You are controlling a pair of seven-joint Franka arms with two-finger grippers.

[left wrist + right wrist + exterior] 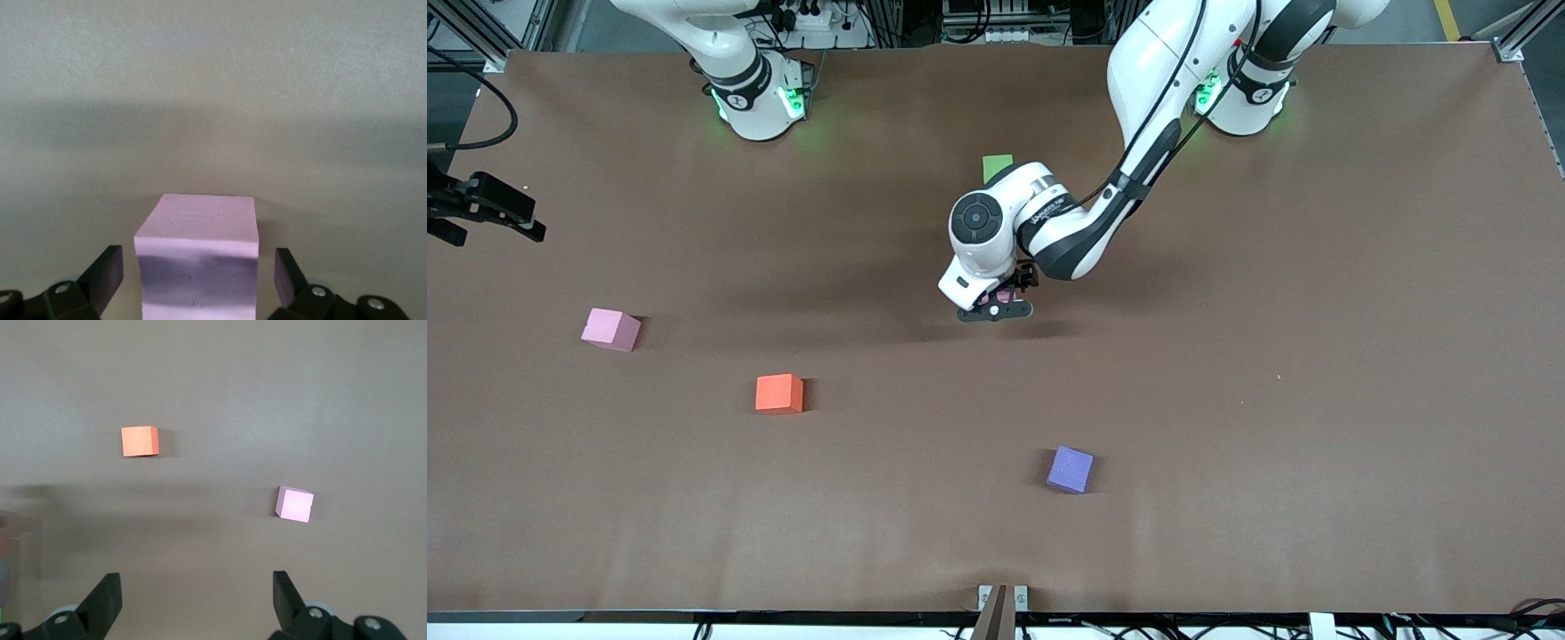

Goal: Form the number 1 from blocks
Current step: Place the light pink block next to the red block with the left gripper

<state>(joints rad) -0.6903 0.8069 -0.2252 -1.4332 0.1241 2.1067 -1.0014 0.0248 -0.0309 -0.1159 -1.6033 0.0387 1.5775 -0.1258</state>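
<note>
Two arms over one brown surface (1316, 356). Left arm reaches from its base to mid-surface; left tool (996, 307) is low there, fingers (107, 275) spread apart, a pink block (198, 260) sitting between them with a visible gap on each side, so not gripped. In the front view that block is mostly hidden under the tool, only a sliver of pink showing.

Right arm waits at the right arm's end of the surface; right tool (480, 209) hangs at the edge of the front view, fingers (103, 600) wide open, nothing between them. Its wrist view looks down on two loose blocks on the surface.

Blocks, all similar size:
- green block (997, 167): just past the left tool's wrist toward the robot bases, partly covered by the arm.
- purple block (1071, 468): nearer the front camera than the left tool, well apart from it.
- orange block (779, 393): nearer the camera than the left tool, toward the right arm's end.
- second pink block (611, 329): nearest one to the right tool, closer to the camera than it sits, turned slightly askew.

Orange and second pink blocks lie apart, not touching.
</note>
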